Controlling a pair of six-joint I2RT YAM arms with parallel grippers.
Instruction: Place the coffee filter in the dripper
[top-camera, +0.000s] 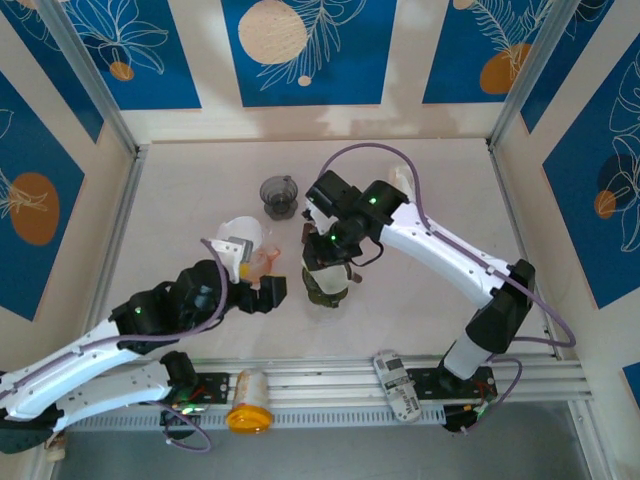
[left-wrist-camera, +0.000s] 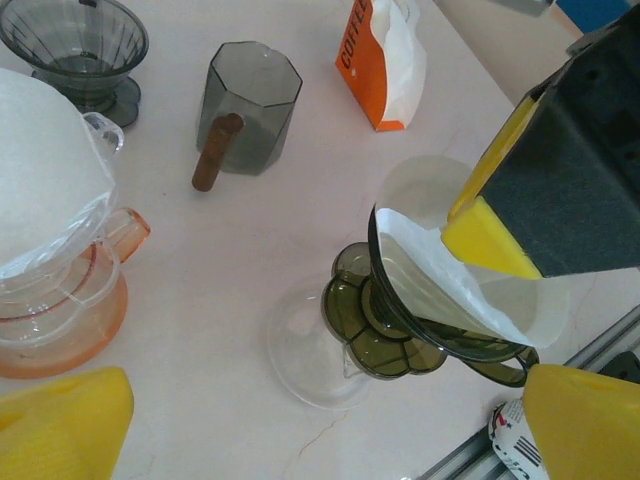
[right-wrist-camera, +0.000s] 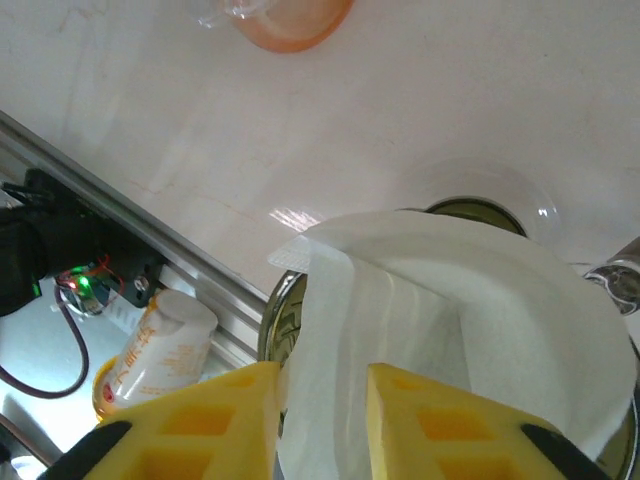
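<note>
The right arm is reaching into the middle of the counter (top-camera: 440, 180), and its gripper (top-camera: 322, 255) is hanging right over the olive-green dripper (top-camera: 326, 290). In the right wrist view, the two yellow fingers (right-wrist-camera: 200, 420) are coming up from the bottom edge with a narrow gap between them. The white coffee filter (right-wrist-camera: 450, 300) is running straight down through that gap, and the fingers are opening around one side of its wall. The rest of the paper is fanning out above them, toward the centre and right of the frame. Its cone is sitting inside the dripper's dark rim (right-wrist-camera: 272, 315).

In the left wrist view, the same right gripper (left-wrist-camera: 500, 215) is entering from the upper right. One yellow pad (left-wrist-camera: 490, 240) is pressing against the filter (left-wrist-camera: 440, 290) where it is leaning in the dripper (left-wrist-camera: 380, 345). One paper edge is standing up above the rim on the left.

The left gripper (top-camera: 270, 292) is hovering just left of the dripper in the top view. Its fingers (left-wrist-camera: 60, 425) are spread wide toward the bottom corners of its own view, with nothing gripped between them.

At the left edge of that view, a second white filter (left-wrist-camera: 40, 180) is resting in an orange-tinted glass dripper (left-wrist-camera: 60, 330). A grey dripper (left-wrist-camera: 75, 40) is sitting at the upper left. A grey cup with a brown handle (left-wrist-camera: 245, 105) and an orange coffee bag (left-wrist-camera: 385, 60) are standing along the top.
</note>
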